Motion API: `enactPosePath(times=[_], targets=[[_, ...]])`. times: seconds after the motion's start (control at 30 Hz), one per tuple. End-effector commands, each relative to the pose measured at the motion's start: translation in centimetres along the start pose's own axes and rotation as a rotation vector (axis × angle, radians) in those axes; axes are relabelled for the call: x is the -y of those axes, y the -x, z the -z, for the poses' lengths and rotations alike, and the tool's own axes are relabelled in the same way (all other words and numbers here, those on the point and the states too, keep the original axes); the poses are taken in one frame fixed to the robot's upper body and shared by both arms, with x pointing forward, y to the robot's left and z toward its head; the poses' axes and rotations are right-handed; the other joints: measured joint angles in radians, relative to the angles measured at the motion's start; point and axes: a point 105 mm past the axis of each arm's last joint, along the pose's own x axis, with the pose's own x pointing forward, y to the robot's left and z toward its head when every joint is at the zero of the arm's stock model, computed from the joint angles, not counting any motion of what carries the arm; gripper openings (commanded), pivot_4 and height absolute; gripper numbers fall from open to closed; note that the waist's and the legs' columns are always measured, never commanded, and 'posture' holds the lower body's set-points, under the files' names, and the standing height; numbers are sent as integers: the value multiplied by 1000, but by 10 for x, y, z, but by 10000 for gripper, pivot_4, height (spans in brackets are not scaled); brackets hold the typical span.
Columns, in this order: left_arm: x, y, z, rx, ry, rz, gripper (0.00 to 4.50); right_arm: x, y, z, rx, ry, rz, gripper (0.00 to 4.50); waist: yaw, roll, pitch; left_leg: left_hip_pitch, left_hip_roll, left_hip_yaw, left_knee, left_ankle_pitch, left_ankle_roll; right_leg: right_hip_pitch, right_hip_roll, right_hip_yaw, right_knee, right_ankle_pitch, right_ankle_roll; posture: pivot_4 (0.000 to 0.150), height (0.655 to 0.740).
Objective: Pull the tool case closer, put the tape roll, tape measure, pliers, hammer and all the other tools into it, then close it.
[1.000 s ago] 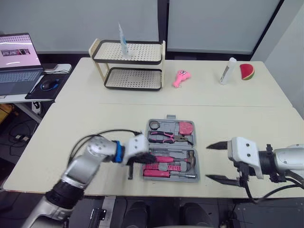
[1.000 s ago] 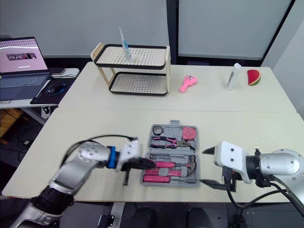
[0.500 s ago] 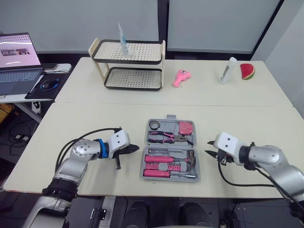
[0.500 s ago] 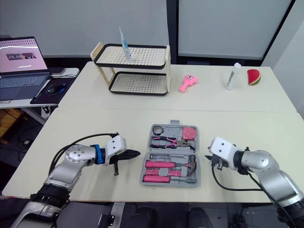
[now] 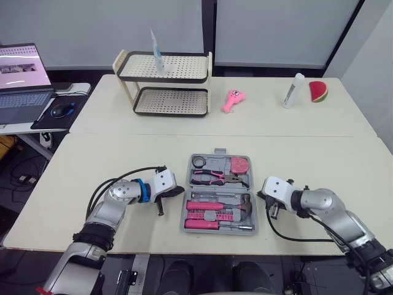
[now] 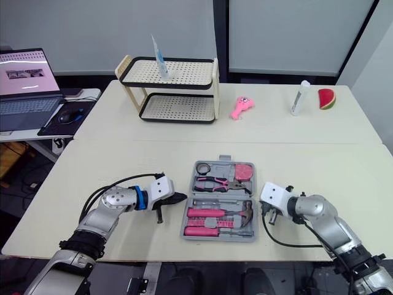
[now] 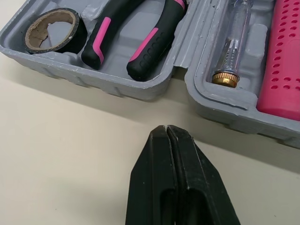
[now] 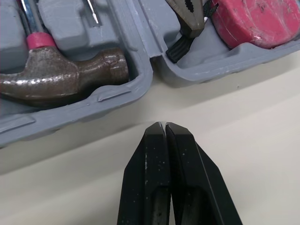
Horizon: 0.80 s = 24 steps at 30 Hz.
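Observation:
The grey tool case (image 5: 219, 216) lies open near the table's front edge. In it are the tape roll (image 5: 199, 161), pink-handled pliers (image 5: 214, 177), pink tape measure (image 5: 240, 165), hammer (image 5: 247, 203) and pink-handled tools (image 5: 206, 222). My left gripper (image 5: 175, 192) is shut and empty, low over the table just off the case's left side; its wrist view faces the tape roll (image 7: 51, 30) and pliers (image 7: 136, 33). My right gripper (image 5: 261, 195) is shut and empty at the case's right side, pointing at the hammer head (image 8: 61, 75) and tape measure (image 8: 255, 18).
A two-tier rack (image 5: 164, 85) stands at the back left, with a pink toy (image 5: 232, 100), a white tube (image 5: 293, 90) and a watermelon-slice toy (image 5: 318, 91) along the back. A laptop (image 5: 21, 80) sits on a side table to the left.
My right gripper has shut and moved in to the case's right side. My left gripper has drawn back off the case's left edge and rests beside it.

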Motion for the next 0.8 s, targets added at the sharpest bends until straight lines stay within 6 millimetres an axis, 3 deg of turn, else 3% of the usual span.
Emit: enactPosePath(times=[0.03,0.57,0.8], targets=[[0,-7,-4,9,-35,3,0,3,-5,-11,29,35,4,85,0,0,0,0,0,0,0,0,0,0,0,0,0,0,0,1500,7290],[10,-20,-23,68,-75,66,0,-5,-13,-26,92,67,-48,85,-2,0,0,0,0,0,0,0,0,-1,0,0,1,0,0,1500,7290],[24,-18,-30,72,-93,144,0,-19,-8,-32,121,89,-117,85,-2,0,0,-1,0,0,0,0,0,-3,0,1,1,0,0,1500,7290]])
